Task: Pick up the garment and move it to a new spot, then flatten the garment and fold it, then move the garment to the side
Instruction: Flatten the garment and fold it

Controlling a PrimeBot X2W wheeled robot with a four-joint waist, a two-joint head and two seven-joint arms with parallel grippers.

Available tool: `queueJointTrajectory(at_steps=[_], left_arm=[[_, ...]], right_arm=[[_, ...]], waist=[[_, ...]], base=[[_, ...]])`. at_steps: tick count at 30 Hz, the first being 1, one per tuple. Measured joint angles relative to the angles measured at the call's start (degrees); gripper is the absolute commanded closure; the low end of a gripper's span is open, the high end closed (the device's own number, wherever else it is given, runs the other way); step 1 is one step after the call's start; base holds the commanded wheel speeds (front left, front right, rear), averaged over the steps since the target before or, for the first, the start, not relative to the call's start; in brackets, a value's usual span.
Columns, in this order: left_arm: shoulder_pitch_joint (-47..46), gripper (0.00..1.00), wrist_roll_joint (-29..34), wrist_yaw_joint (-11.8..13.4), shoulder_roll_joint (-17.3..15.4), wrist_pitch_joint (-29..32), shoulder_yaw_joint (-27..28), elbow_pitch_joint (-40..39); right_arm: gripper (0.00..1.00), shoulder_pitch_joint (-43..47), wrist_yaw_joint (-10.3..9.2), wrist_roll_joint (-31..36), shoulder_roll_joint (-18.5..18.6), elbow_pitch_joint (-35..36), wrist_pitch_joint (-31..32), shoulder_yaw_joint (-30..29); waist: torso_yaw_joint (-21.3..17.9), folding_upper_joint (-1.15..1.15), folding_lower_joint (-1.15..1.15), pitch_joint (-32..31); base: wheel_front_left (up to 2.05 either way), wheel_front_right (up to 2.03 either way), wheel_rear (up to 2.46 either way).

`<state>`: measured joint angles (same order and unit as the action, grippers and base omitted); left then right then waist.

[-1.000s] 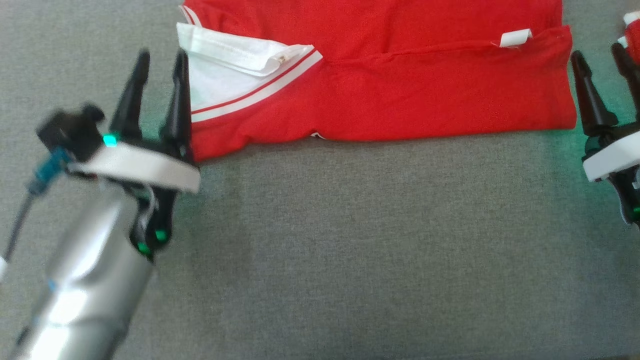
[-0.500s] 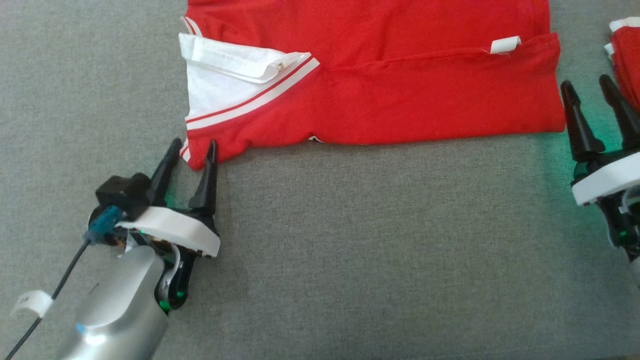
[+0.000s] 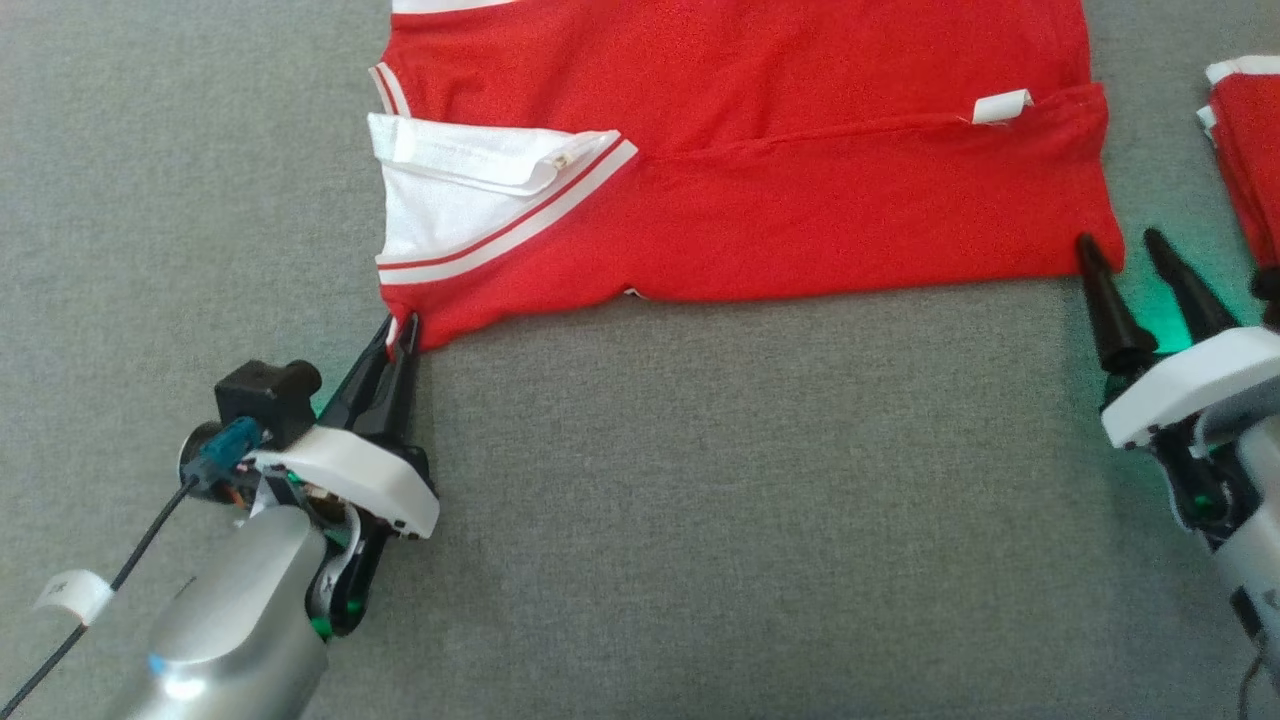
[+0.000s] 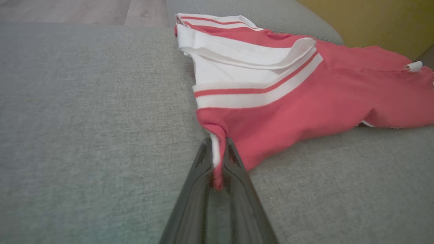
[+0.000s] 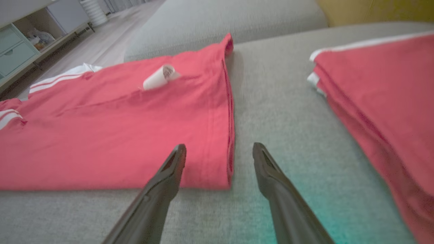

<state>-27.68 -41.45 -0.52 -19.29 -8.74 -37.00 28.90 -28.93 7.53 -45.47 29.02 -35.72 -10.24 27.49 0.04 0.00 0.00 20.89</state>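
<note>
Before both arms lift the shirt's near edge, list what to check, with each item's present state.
1. Grip at the near left corner: ok; the left gripper is shut on the garment.
2. Grip at the near right corner: not ok; the right gripper has its jaws open astride the hem.
3. Garment lying flat on the grey cushion: ok.
4. Second folded garment apart from the right gripper: ok.
5. All layers caught in the left pinch: cannot tell.
</note>
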Motion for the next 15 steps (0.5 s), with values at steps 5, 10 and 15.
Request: queueJointTrajectory(at_steps=[5, 10, 15], left_arm=[[-0.03, 1.0, 0.3, 0.0, -0.65, -0.26, -0.18, -1.04], [-0.05, 1.0, 1.18, -0.07, -1.02, -0.56, -0.7, -1.38], [0.57, 1.0, 1.18, -0.04, -1.67, -1.01, -1.56, -2.07]], right_arm=[[0.31, -2.25, 0.0, -1.54, -1.42, -4.16, 3.33, 1.36], [1.0, -3.49, 0.0, -2.69, -1.2, -5.9, 3.52, 2.52], [1.0, -2.79, 0.0, -3.05, 0.57, -5.17, 1.69, 3.83]], waist=[[0.76, 0.0, 0.0, 0.05], [1.44, 0.0, 0.01, -0.63], [1.62, 0.0, 0.01, -2.34]], base=[[0.0, 0.0, 0.0], [0.0, 0.0, 0.0], [0.0, 0.0, 0.0]])
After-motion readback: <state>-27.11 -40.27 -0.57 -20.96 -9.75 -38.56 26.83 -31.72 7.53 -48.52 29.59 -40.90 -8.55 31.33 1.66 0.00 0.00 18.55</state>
